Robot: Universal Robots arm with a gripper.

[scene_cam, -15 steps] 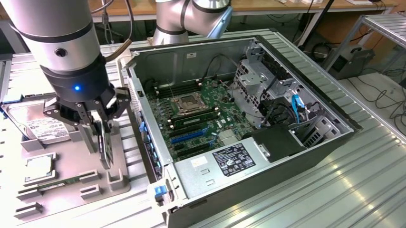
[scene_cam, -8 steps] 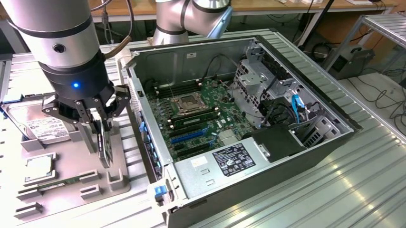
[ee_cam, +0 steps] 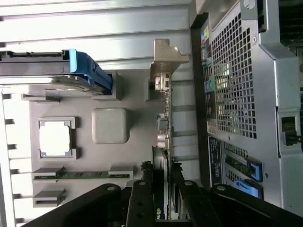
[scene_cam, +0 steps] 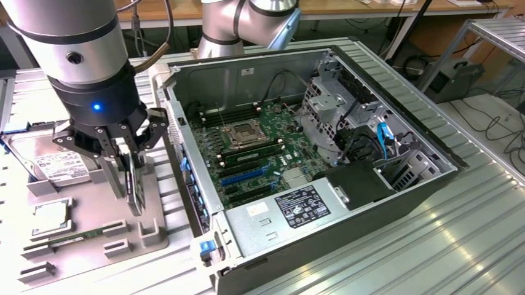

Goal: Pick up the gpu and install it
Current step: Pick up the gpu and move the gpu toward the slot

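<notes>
Open computer case fills centre and right of the exterior view, its near corner cut off by the frame edge. Arm comes down vertically at upper left, its top cropped, wrist straight down. Grey holder tray at lower left, partly hidden behind the arm. Hard drive at mid left, half covered by the gripper. The gpu hangs on edge above the tray just beside the case, face hard to make out, upper edge hidden by the fingers. Gripper is clamped on the gpu, one finger each side. Processor and memory stick lie lower left.
</notes>
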